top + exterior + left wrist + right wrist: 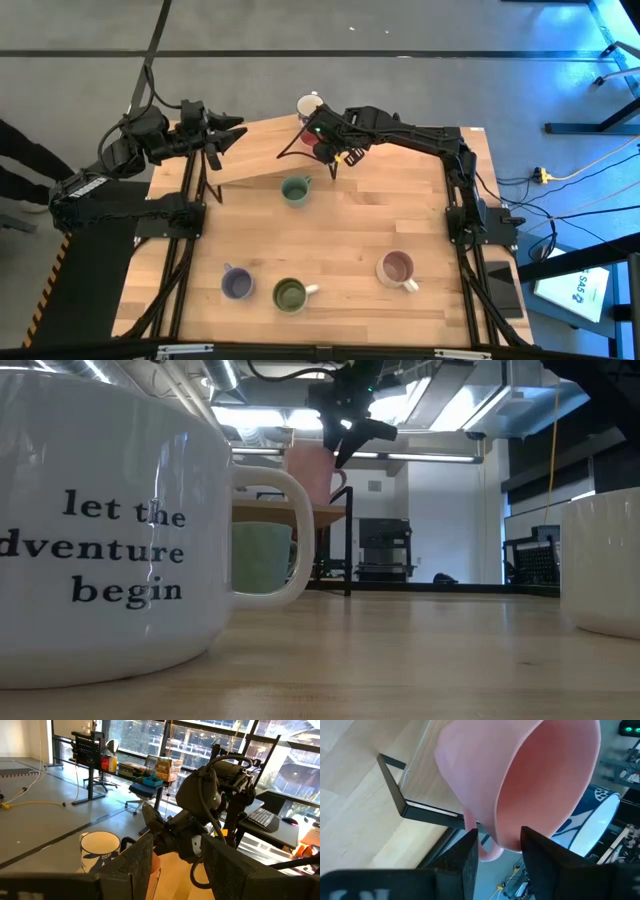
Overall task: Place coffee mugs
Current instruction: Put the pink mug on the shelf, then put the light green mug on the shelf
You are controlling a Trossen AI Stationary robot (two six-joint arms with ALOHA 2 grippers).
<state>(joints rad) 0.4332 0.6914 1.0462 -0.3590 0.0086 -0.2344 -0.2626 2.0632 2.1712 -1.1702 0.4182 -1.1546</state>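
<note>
My right gripper (322,140) hangs over the raised wooden shelf at the table's far edge, part open at the pink mug (310,475). The white mug with blue pattern (310,104) stands just beyond it at the shelf's far edge. On the table stand the teal-green mug (295,189), the lavender-blue mug (237,284), the green mug with white handle (290,294) and the pale mug (397,268). My left gripper (228,133) waits open over the shelf's left end, touching nothing. My right gripper is not yet closed on the pink mug's wall at the rim (506,842), right beside the handle (482,851). One finger (540,852) is inside the cup and the other outside. The fingers come from above, slanting down. The mug stands on the shelf.
The shelf (262,152) is a wooden board on a black metal frame (395,785). There is bare wood in the table's middle and right (390,210). In the low view a white mug with lettering (110,540) fills the near left, and another white mug (605,565) stands at the right.
</note>
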